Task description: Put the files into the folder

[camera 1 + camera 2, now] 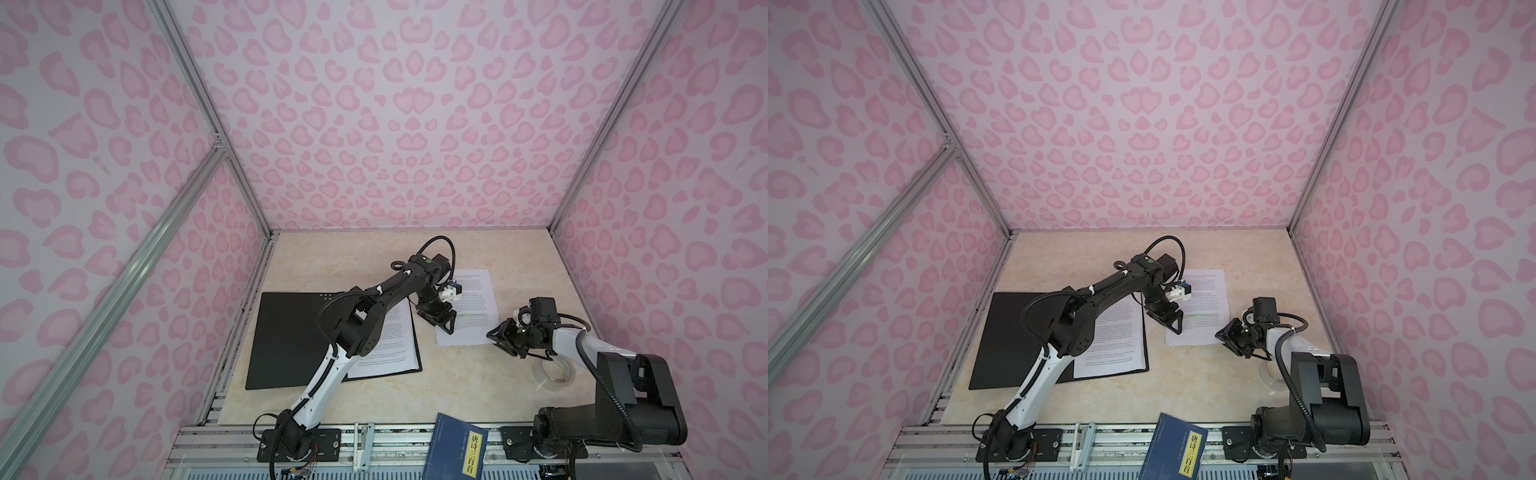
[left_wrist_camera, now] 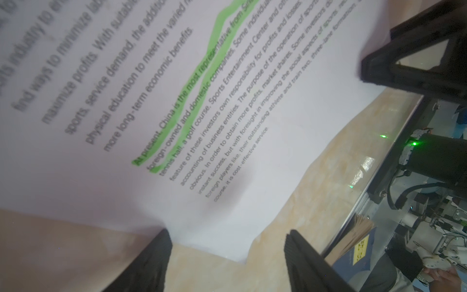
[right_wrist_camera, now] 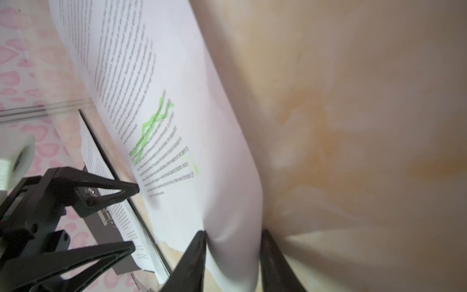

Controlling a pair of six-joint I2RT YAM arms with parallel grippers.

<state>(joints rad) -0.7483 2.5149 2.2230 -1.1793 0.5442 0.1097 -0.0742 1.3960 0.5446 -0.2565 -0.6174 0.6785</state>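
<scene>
Right wrist view: right end effector (image 3: 233, 232) half-closed around loose mid-table file's (image 3: 177, 126) corner, grip uncertain; left end effector (image 2: 227, 235) open, empty; folder (image 1: 286, 332) lies open by table's (image 1: 457, 395) left edge, sheets (image 1: 390, 345) inside; one file left.

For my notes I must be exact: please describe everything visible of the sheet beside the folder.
The sheet is white paper with black print and green-highlighted lines. It lies on the table, right of the open folder. Its near right corner bulges up between the right end effector's fingers; the open left end effector is over its near left corner.
</scene>
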